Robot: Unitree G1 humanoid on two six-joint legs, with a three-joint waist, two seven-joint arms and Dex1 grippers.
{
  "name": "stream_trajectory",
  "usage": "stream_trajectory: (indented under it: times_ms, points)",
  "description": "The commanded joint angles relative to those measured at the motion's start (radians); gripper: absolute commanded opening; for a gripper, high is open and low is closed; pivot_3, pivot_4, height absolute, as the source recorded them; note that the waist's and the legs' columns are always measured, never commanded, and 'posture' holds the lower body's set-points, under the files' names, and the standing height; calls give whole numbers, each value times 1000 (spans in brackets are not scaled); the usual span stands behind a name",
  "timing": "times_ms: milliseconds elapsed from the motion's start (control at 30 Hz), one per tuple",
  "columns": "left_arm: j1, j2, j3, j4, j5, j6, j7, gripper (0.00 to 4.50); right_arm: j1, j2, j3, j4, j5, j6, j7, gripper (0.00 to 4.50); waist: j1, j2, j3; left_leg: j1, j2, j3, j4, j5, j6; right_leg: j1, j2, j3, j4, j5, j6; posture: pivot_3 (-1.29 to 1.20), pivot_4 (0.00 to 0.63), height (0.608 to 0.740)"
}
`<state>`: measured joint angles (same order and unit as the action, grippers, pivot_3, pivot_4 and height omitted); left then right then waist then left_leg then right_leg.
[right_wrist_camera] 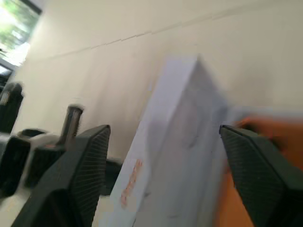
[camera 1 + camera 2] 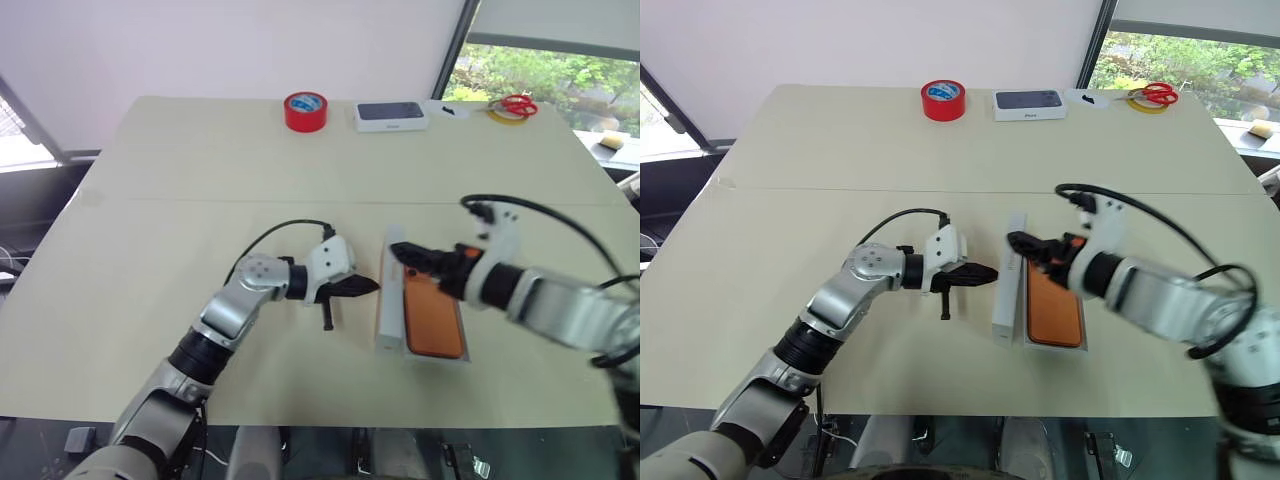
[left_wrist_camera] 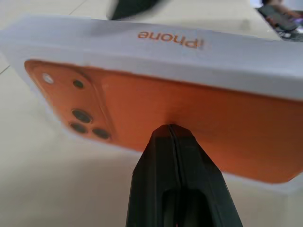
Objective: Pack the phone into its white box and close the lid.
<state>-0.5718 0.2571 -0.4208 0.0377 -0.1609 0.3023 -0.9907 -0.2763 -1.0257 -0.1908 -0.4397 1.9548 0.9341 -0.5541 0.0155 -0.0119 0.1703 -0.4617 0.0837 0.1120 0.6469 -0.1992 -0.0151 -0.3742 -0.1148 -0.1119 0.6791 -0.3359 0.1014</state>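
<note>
Two grippers flank the white box (image 2: 455,358), where the orange phone (image 2: 434,322) lies. Left gripper (image 2: 362,287) is shut, empty; right gripper (image 2: 407,253) gapes empty, near the lid (image 2: 388,300), seemingly on edge. Light, stiff cardboard; grasp its long rims.

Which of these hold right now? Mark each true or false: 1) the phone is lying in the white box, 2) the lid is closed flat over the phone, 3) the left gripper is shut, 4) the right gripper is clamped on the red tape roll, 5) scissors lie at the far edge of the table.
1) True: the phone lies in the white box.
2) False: the lid stands on edge beside the phone, which is uncovered.
3) True: the left gripper is shut, its tip near the lid.
4) False: the right gripper is open around the lid; the red tape roll sits far off.
5) True: scissors.
</note>
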Motion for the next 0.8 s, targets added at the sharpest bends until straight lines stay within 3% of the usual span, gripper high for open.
stream_trajectory:
  times_ms: [33, 133, 233, 333, 600, 800]
  points:
    - [-40, -39, -21, 3, 17, 2, 17, 0, 34, -110, -76, 63, -82, 56, 90, 3968, 0, -1, 0, 0, 0, 0, 0, 0, 0, 0, 0, 0, 0, 0, 0, 0, 150, 730]
    - [-54, -72, -39, 28, 27, -2, 20, 0, 69, -151, -110, 74, -174, 70, 169, 3159, -3, 0, 0, 0, 0, 1, 0, 0, 0, 0, 0, 0, 0, 0, 0, 0, 150, 730]
    - [-64, -106, -53, 51, 40, -1, 33, 0, 91, -184, -113, 50, -283, 97, 238, 1589, -3, 0, 0, 0, 0, 1, 0, 0, 0, 0, 0, 0, 0, 0, 0, 0, 150, 730]
    - [-68, -129, -59, 59, 47, 5, 41, 0, 134, -244, -70, -30, -508, 117, 342, 137, -2, 0, 0, 0, 0, 0, 0, 0, 0, 0, 0, 0, 0, 0, 0, 0, 150, 730]
    - [-81, -73, 17, 39, 16, 94, 39, 0, 231, -283, 33, -144, -907, 86, 563, 57, -4, 0, 0, 0, 0, -1, 0, 0, 0, 0, 0, 0, 0, 0, 0, 0, 150, 730]
    - [-83, 36, -17, 19, 33, 163, -37, 0, 240, -219, 66, -155, -1042, 97, 654, 57, -3, 0, 0, 0, 0, -1, 0, 0, 0, 0, 0, 0, 0, 0, 0, 0, 150, 730]
